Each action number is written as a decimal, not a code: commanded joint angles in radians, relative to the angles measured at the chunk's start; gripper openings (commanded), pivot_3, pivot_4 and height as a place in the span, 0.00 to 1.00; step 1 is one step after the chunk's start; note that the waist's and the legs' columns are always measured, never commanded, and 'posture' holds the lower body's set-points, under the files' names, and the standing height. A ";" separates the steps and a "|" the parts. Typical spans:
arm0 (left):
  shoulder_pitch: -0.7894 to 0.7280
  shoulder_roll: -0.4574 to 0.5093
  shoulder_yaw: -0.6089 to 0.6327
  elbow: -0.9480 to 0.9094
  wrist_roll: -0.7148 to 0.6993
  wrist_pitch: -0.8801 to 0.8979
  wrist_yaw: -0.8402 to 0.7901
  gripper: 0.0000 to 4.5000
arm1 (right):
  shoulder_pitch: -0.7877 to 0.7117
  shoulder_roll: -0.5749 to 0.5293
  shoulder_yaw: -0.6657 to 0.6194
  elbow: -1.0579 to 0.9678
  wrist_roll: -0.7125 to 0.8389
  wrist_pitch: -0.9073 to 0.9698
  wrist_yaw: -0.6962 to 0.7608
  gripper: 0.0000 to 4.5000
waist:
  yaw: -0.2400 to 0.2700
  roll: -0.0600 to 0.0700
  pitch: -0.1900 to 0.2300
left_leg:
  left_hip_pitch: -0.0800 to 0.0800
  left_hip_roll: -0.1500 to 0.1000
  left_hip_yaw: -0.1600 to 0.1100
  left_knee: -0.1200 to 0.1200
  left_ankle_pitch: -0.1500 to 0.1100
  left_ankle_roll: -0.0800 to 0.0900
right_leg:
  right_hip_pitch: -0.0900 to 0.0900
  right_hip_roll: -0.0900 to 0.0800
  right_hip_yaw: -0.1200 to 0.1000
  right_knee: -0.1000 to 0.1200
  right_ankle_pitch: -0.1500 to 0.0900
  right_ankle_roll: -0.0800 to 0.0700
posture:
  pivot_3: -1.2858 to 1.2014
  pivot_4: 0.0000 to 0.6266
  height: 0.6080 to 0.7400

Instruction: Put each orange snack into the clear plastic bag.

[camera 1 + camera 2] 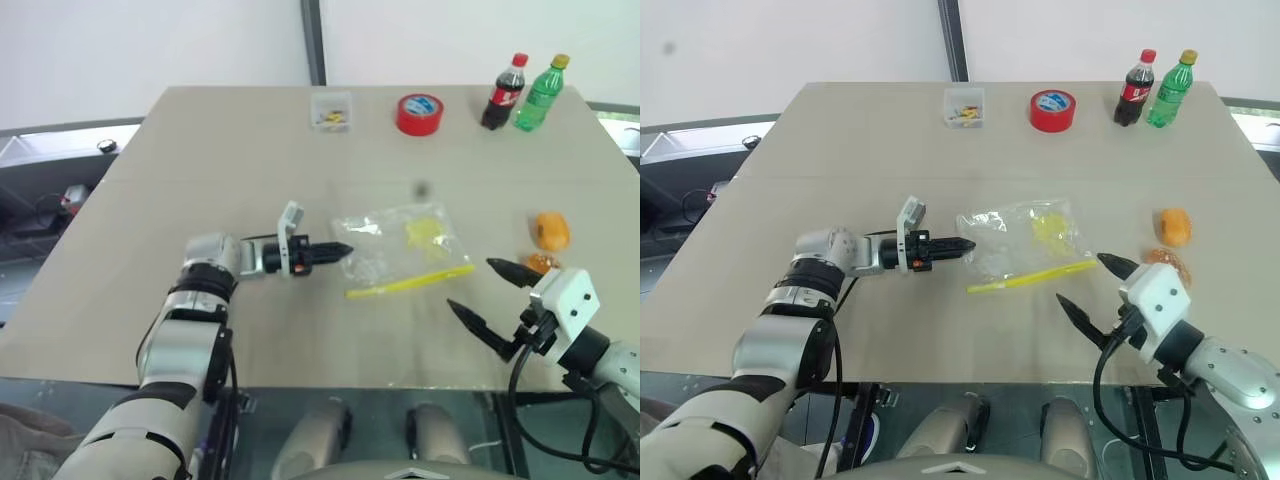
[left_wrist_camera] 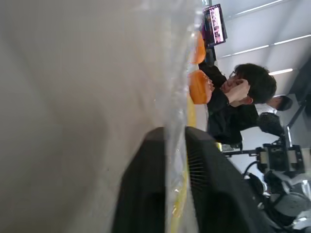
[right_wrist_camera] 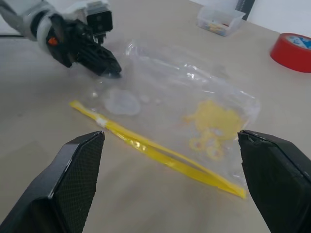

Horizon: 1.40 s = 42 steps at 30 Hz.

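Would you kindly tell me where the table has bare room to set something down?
Bare: the left side beside the left claw, and the band between clear plastic bag and red tape roll. Crowded: the right, around the orange snacks and right claw.

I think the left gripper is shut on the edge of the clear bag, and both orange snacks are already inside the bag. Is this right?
Not quite. The left gripper is shut on the clear bag, but both orange snacks lie on the table outside it, as the right eye view shows.
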 commanded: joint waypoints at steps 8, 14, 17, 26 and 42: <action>-0.011 -0.093 0.281 -0.247 -0.243 0.442 0.288 0.01 | -0.090 -0.059 0.301 0.048 -0.467 -0.069 -0.139 1.00 | -0.014 -0.007 0.003 | -0.009 0.001 0.000 0.002 0.003 -0.004 | -0.009 0.002 0.001 0.001 0.002 -0.003 | 0.52 0.24 1.00; -0.027 -0.107 0.372 -0.260 -0.541 0.442 0.565 0.01 | -0.093 -0.031 0.359 0.138 -0.643 -0.114 -0.205 1.00 | -0.027 -0.007 0.004 | -0.012 0.002 0.002 0.002 0.003 -0.005 | -0.013 0.001 0.004 0.002 0.003 -0.004 | 0.52 0.24 1.00; -0.007 -0.101 0.370 -0.287 -0.694 0.442 0.696 0.01 | -0.164 0.032 0.386 0.220 -0.710 -0.115 -0.259 1.00 | -0.028 -0.008 0.004 | -0.012 0.002 0.003 0.003 0.003 -0.005 | -0.014 0.002 0.004 0.003 0.003 -0.004 | 0.52 0.24 1.00; 0.064 -0.145 0.463 -0.374 -0.935 0.442 1.035 0.00 | -0.327 0.191 0.396 0.486 -0.743 -0.217 -0.334 0.88 | -0.028 -0.010 0.003 | -0.012 0.002 0.010 0.004 0.003 -0.006 | -0.019 0.002 0.012 0.013 0.003 -0.004 | 0.52 0.24 1.00; 0.214 -0.074 0.385 -0.688 -1.087 0.155 1.311 0.06 | -0.635 0.187 0.326 0.676 -0.643 -0.317 -0.203 0.00 | -0.033 -0.010 0.003 | -0.011 0.003 0.013 0.005 0.003 -0.006 | -0.020 0.004 0.017 0.015 0.004 -0.005 | 0.52 0.24 1.00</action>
